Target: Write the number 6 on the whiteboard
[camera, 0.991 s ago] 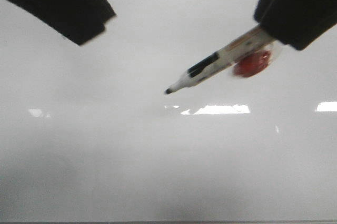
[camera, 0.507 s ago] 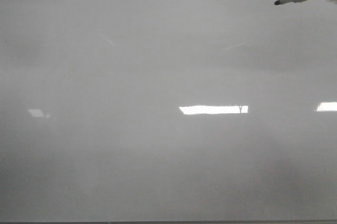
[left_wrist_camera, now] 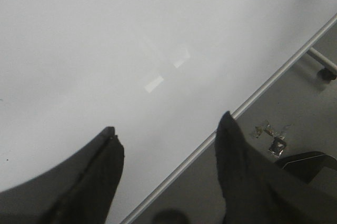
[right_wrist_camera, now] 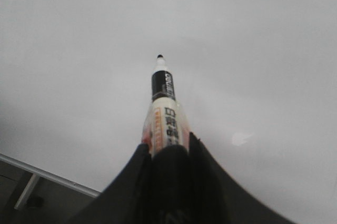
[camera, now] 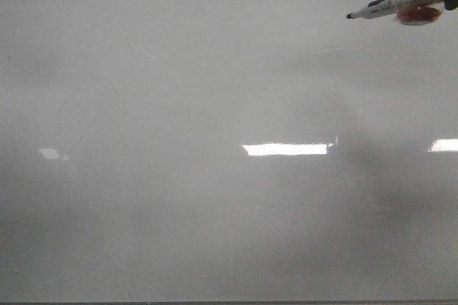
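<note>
Big shiny white-grey flat whiteboard (camera: 179, 197) bare, no number 6 drawn on it. Right gripper (right_wrist_camera: 167, 150) closed tight around a white marker pen with a black tip (camera: 390, 8), held above the board's far right corner. Left gripper (left_wrist_camera: 166, 140) wide apart, holding nothing.

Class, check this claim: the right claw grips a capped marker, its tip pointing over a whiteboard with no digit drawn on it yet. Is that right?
One detail is wrong: the marker is uncapped, its black tip bare in the right wrist view. The rest holds: the right claw grips it, pointing over the whiteboard, which bears no digit.
</note>
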Robot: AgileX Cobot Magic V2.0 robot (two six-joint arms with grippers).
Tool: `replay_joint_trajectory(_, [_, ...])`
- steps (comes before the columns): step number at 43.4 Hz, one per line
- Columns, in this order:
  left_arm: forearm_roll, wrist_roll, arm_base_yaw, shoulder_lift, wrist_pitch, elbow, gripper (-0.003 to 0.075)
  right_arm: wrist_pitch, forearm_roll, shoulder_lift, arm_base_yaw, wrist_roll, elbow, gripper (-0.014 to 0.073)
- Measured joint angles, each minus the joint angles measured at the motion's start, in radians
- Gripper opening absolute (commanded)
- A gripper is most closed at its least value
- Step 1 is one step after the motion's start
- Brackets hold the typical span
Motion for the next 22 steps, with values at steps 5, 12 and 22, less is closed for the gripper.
replay_joint_trajectory(5, [0.000, 0.000, 0.000, 0.000, -0.006, 0.000, 0.0387, -0.013, 0.004, 0.044, 0.000, -0.002, -0.039, -0.0120])
replay_joint_trajectory(12, [0.000, 0.000, 0.000, 0.000, -0.013, 0.000, 0.0387, -0.043, 0.004, 0.089, 0.000, -0.004, -0.080, -0.0120])
replay_joint_trajectory(22, [0.000, 0.000, 0.000, 0.000, -0.015, 0.000, 0.0387, -0.067, 0.004, 0.147, 0.000, -0.004, -0.131, -0.0120])
